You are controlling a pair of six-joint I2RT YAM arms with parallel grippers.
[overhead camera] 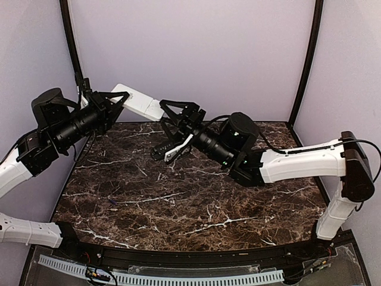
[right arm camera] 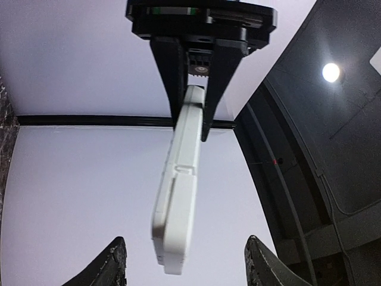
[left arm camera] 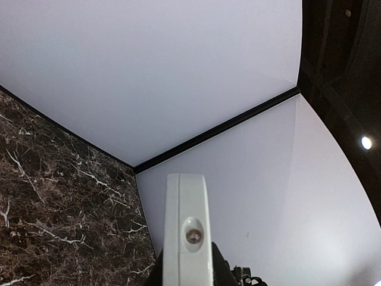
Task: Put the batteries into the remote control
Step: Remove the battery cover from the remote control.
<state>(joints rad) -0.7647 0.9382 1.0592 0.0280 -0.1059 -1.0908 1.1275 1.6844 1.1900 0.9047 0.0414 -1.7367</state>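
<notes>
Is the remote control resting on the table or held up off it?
Held up: the left gripper clamps one end of the remote control, clear of the marble table.

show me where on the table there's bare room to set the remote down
The table is bare marble across its centre and front, from the left edge to the strip under the right arm. It is crowded at the back edge, where the left gripper holds the remote control in the air and the open right gripper flanks its free end.

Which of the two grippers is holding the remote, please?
The left gripper clamps the remote; the right gripper stands open, gripping nothing.
</notes>
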